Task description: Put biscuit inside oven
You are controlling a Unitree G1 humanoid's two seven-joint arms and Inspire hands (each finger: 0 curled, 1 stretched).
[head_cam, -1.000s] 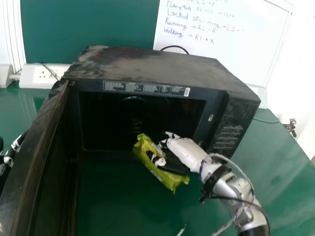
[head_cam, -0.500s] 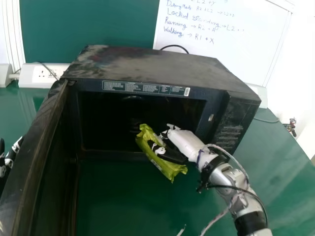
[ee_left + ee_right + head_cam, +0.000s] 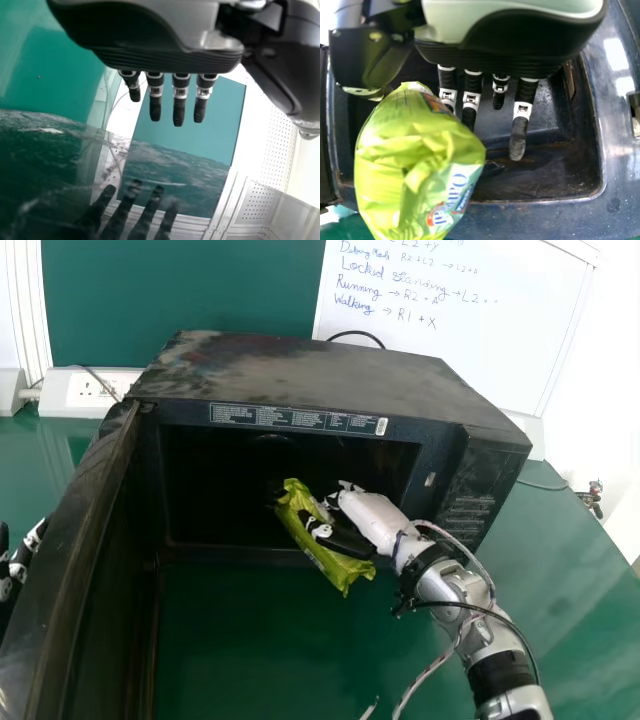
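The black-and-white left hand [image 3: 18,562] is beside the open door, fingers extended. At the dusty black metal oven's [image 3: 320,370] mouth, the crinkly yellow-green plastic biscuit packet [image 3: 342,570] now sits farther forward and higher in view than before, pinched by the advancing silver-white right hand [image 3: 370,517].

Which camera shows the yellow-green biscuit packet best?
The right wrist view: the biscuit packet looks biggest there, its crinkles and printing easy to see. The head view shows it smaller, partly covered by the right hand, at the opening of the microwave oven.
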